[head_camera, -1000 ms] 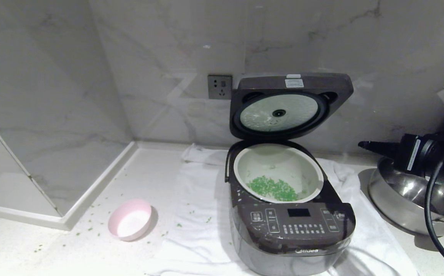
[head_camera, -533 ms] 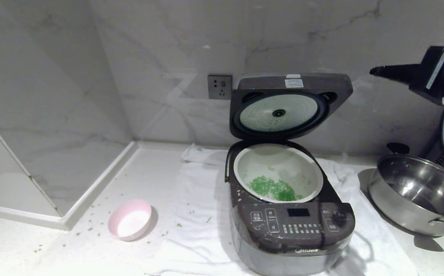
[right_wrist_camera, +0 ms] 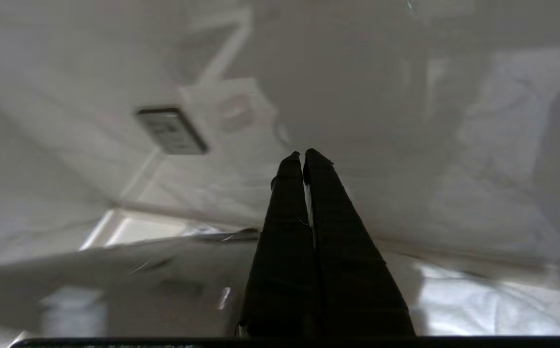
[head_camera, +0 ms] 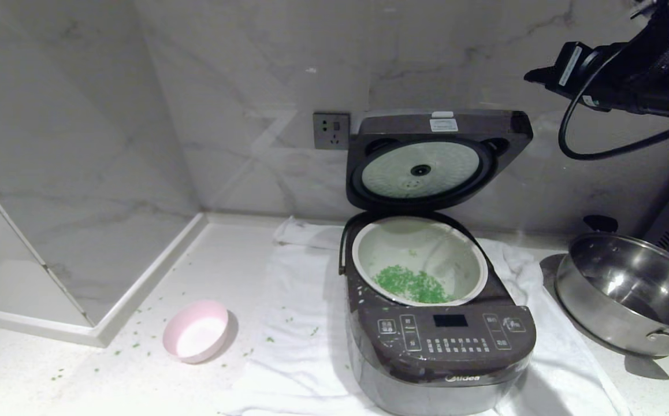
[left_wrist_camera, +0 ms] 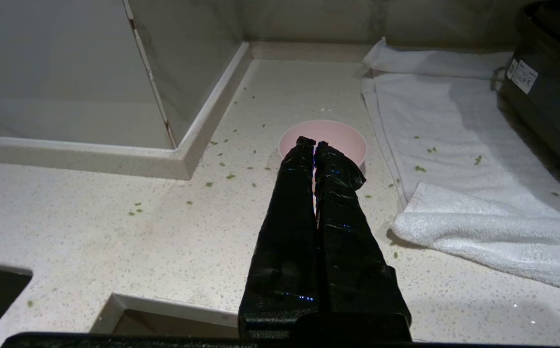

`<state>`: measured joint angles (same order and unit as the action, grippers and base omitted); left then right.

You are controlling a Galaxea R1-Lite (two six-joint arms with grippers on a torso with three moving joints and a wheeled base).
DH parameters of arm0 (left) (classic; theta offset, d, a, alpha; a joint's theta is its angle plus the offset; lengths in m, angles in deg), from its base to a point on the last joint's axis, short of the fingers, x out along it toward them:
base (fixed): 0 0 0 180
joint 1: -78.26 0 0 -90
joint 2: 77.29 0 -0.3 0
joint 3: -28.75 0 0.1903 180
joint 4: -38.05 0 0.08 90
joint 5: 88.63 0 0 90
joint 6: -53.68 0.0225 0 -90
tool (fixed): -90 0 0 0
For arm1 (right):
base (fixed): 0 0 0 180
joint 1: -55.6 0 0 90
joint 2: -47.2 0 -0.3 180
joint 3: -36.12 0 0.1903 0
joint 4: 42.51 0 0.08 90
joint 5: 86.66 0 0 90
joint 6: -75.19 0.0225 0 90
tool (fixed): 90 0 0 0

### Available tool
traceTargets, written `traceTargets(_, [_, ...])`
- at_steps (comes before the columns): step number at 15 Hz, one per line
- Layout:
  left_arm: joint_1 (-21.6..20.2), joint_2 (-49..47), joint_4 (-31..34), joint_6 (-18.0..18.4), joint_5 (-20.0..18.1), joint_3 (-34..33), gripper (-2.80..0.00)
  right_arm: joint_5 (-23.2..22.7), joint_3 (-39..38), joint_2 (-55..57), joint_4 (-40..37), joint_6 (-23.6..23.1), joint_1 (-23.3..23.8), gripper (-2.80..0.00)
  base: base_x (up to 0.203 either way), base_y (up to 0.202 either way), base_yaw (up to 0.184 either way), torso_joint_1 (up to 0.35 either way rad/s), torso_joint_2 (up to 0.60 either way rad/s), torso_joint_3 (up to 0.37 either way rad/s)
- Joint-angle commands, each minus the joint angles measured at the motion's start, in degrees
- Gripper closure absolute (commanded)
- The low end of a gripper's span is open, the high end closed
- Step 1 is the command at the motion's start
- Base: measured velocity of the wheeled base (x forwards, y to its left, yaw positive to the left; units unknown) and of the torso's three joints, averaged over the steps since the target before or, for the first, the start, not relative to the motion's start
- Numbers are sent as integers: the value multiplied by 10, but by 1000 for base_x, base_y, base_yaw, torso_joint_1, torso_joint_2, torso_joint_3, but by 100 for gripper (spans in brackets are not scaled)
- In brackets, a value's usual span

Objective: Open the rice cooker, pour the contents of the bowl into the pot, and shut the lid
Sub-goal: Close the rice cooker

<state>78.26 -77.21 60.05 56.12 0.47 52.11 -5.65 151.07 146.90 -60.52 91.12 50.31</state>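
The left gripper (left_wrist_camera: 314, 143) hangs low over the front of the counter (head_camera: 51, 393), with its two black fingers pressed together and nothing between them. Just past its tips sits the bowl (head_camera: 196, 331). The bowl is pink outside and white inside, and it looks empty. Small green bits lie on the counter around it.

Next to the bowl is a white towel (head_camera: 300, 312) spread on the counter. The rice cooker (head_camera: 438, 346) stands on this towel, with its button panel facing front. Inside it is the pot (head_camera: 420, 260), pale and round. The contents (head_camera: 412, 284) lie in the pot as a pile of bright green bits on the near side of the bottom.

To the right of the cooker is a shiny steel pan (head_camera: 623, 289), just off the towel.

Behind the pot, the lid (head_camera: 435, 159) stands straight up and open, and its pale round inner plate faces front. A grey wall socket (head_camera: 331, 131) is on the marble wall just left of the lid.

The right gripper (head_camera: 534, 75) is high up by the wall, above and to the right of the lid's top corner. Its fingers are closed tight together and hold nothing.
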Motion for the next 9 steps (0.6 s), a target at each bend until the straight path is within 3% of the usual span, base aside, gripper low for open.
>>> traceTargets(1, [-1,0,0,0,0,-4,0,-13,43,63,-28,1,5,0,0,0,0,0,0,0])
traceTargets(4, [-1,0,0,0,0,-4,0,-12,23,65,-31,3,-19,0,0,0,0,0,0,0])
traceTargets(9, [0,0,0,0,0,-4,0,-9,-80,28,-27,4,-35,0,0,0,0,0,0,0])
